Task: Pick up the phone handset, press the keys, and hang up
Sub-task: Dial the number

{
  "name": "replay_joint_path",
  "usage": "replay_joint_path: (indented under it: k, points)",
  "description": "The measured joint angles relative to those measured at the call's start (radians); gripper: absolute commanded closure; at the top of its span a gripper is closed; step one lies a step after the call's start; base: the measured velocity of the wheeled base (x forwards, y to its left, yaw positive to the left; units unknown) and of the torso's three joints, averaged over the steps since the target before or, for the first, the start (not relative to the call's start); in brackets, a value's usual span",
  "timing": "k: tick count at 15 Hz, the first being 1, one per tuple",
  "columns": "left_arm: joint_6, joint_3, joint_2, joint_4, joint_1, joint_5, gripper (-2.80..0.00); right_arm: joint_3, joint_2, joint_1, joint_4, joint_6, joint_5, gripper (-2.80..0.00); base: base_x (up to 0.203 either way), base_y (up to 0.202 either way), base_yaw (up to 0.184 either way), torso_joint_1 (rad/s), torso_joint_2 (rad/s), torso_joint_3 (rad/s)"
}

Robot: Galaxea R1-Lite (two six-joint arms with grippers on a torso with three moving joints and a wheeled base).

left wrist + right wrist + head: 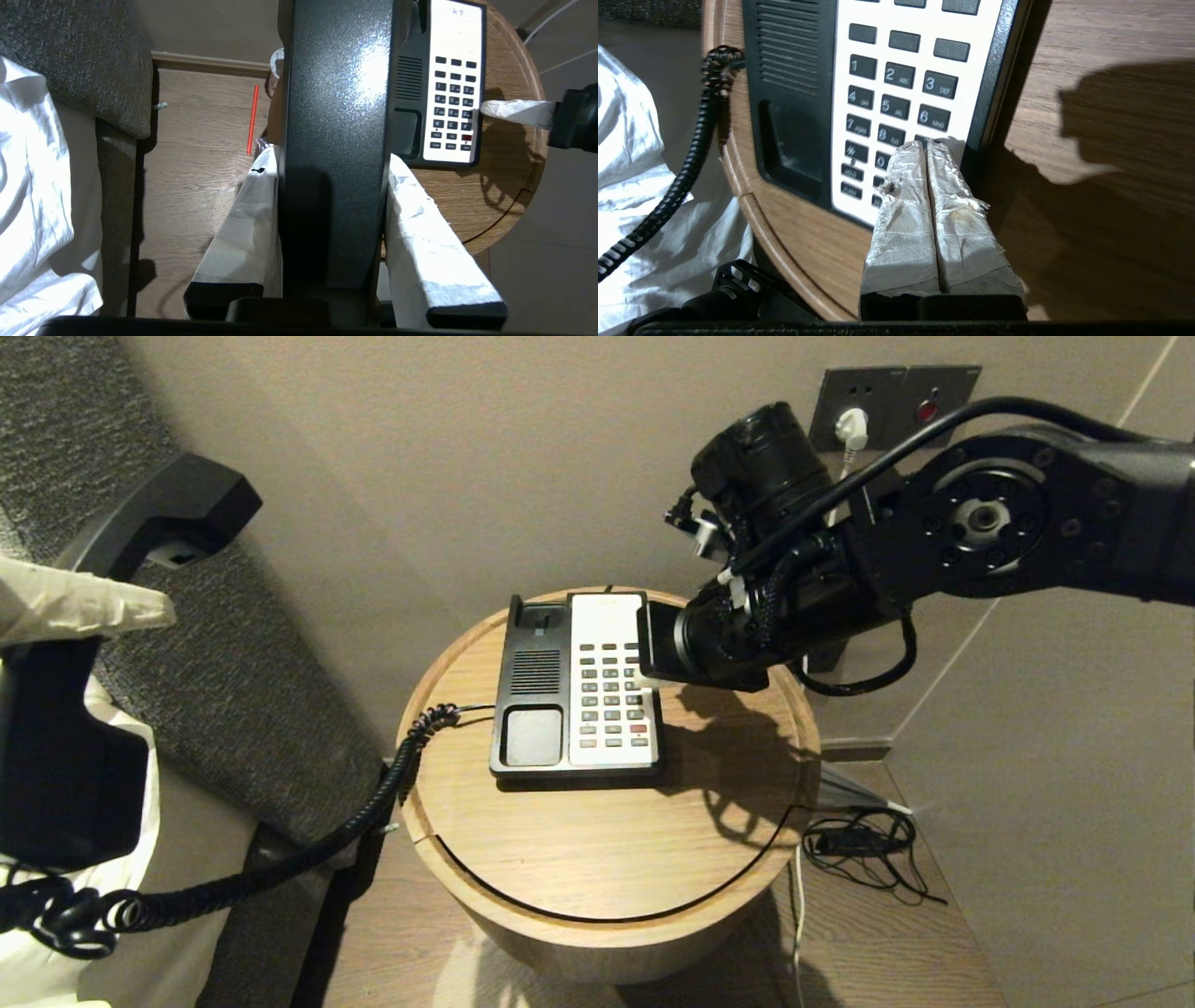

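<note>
Jaws of the left gripper (pixel 334 261) clamped on the phone handset (pixel 140 523), one wrapped finger on each side, held raised well to the left of the desk (pixel 597 859). Black coiled cord (pixel 373 803) trails from the handset's lower end up to the desk's left rim beside the phone base (pixel 534 681). Base sits flat on the round wooden desk, cradle bare. Jaws of the right gripper (pixel 927 145) closed together, fingertips hovering over the keys (pixel 896 107) at the grid's right column, just below key 6. Wall plate (pixel 896 397) behind.
</note>
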State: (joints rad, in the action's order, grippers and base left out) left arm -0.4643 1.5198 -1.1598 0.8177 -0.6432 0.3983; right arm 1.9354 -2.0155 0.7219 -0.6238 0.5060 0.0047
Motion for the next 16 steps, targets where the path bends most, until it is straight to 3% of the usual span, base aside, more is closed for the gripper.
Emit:
replay_joint_path:
  k: [8, 16]
  points:
    - [0.000, -0.019, 0.003, -0.002, 0.006, -0.001, 0.00, 0.005, -0.043, 0.014, 0.045, -0.003, 0.000, 0.00, 0.000, 0.000, 0.000, 0.000, 0.00, 0.000]
    - [0.000, -0.027, 0.006, -0.001, 0.007, -0.003, 0.00, -0.005, -0.047, 0.014, -0.004, -0.013, -0.004, 0.00, 0.000, 0.000, 0.000, 0.000, 0.00, 0.000]
